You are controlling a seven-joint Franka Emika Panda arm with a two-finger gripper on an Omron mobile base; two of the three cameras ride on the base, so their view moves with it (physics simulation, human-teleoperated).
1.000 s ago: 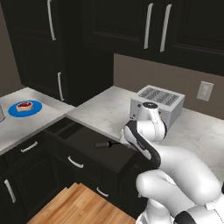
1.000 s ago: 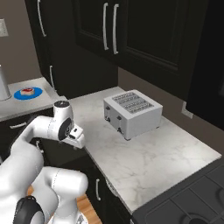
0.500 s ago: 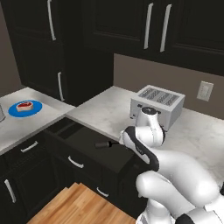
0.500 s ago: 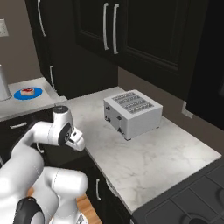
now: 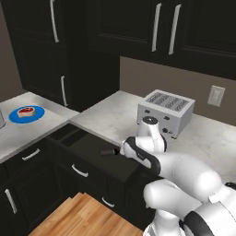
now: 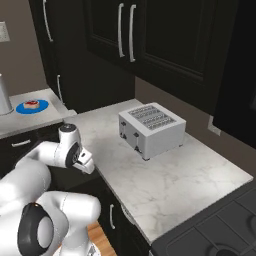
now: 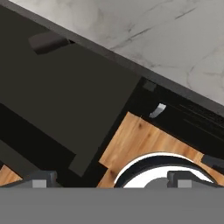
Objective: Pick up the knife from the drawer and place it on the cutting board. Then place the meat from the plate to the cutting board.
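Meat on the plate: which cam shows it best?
Left base view. The meat is large enough there to show red flesh with a pale rim, sitting on the blue plate. In the right base view it is just a small far-off red spot on the plate.

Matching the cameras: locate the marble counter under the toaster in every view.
Left base view: marble counter at centre, running right under the toaster.
Right base view: centre to lower right.
Hand view: top right.
Shared landmark: the open drawer along its front edge.
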